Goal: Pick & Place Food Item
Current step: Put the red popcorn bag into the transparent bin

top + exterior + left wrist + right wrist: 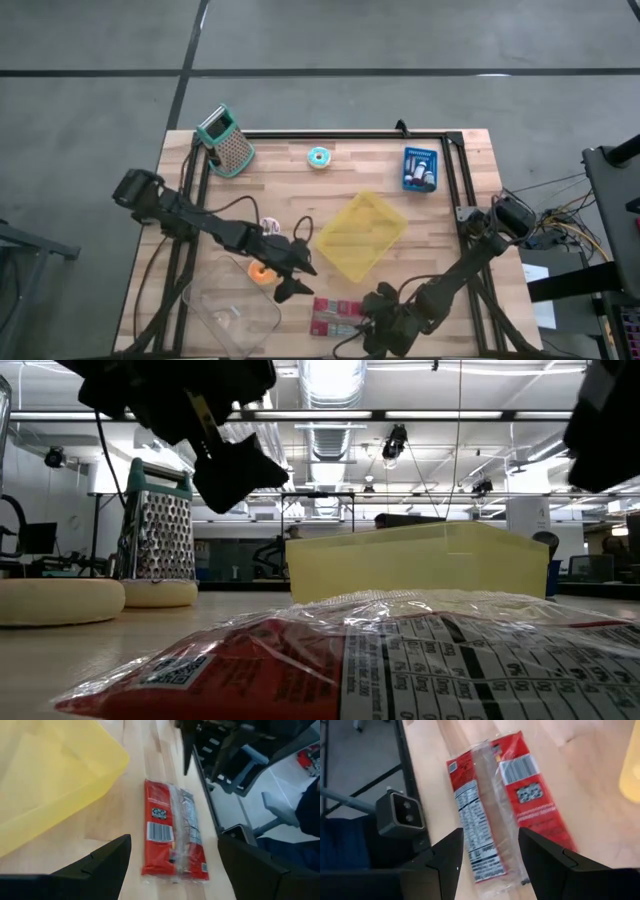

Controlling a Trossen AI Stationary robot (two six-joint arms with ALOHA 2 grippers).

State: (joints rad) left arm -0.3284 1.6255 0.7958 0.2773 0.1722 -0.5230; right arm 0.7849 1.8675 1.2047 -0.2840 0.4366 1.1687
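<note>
Red snack packet [337,317] lying flat near the bottom centre of the high view, at the table's near edge, just below the yellow tray [361,236] — not touched by either tool. Label side up with barcode showing, so likely simply laid out for pickup.

Left gripper [291,276] hanging at lower centre-left, above and left of the packet, fingers spread wide; left wrist view frames the packet between the two dark fingers [95,867], suggesting a lineup for a descent. Nothing held.

Right gripper [375,322] at bottom centre, just right of the packet, fingers also parted and empty; right wrist view looks down the packet's length.

Both tools aimed at the same item — cannot tell which is meant to take it. Judged stage: approach, grasp not yet made.

Clear plastic container [232,310] at lower left, orange piece [262,273] beside the left arm. Tray sits diagonally mid-table, probable drop site. Grater [226,141] upper left, blue box [420,169] upper right — well apart, out of play.
</note>
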